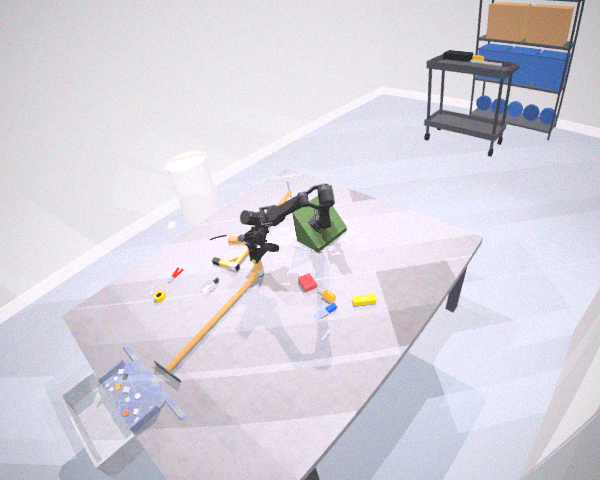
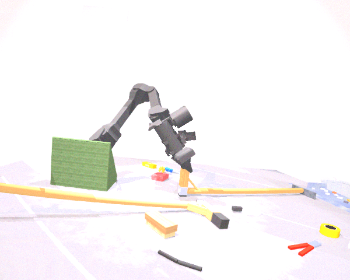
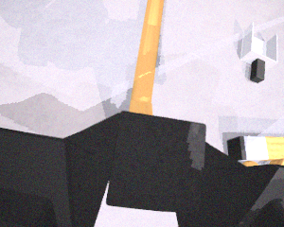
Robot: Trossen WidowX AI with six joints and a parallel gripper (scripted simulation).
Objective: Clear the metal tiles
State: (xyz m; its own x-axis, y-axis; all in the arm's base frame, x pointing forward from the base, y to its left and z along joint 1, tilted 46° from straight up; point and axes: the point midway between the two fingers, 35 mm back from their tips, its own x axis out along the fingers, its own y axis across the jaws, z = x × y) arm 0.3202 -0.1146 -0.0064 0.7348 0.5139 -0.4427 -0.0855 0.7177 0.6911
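My gripper [image 1: 257, 254] [image 2: 186, 169] [image 3: 145, 124] is shut on the upright grip of the long scraper [image 1: 212, 322] [image 2: 244, 191] [image 3: 147, 57]. The grip stands over the near end of the yellow shaft, which lies low along the table. The dark blade [image 1: 167, 372] [image 2: 304, 192] is at the shaft's far end, just before the bluish steel bench plate [image 1: 150, 381]. Several small tiles, white, orange and dark, lie on the plate, one white tile [image 1: 137, 395] near its middle. The pale catch box [image 1: 79, 421] adjoins the plate's far end.
A second long yellow tool [image 1: 225, 264] [image 2: 108, 200] [image 3: 279, 148] lies beside the scraper. A brush [image 1: 235, 240] [image 2: 160, 224], red-handled pliers [image 1: 176, 272] [image 2: 301, 247] and yellow tape [image 1: 159, 296] [image 2: 329, 231] lie on that side. A green wedge [image 1: 310, 232] [image 2: 79, 164] stands by the arm's base; a red block [image 1: 307, 282] [image 2: 160, 176] lies opposite.
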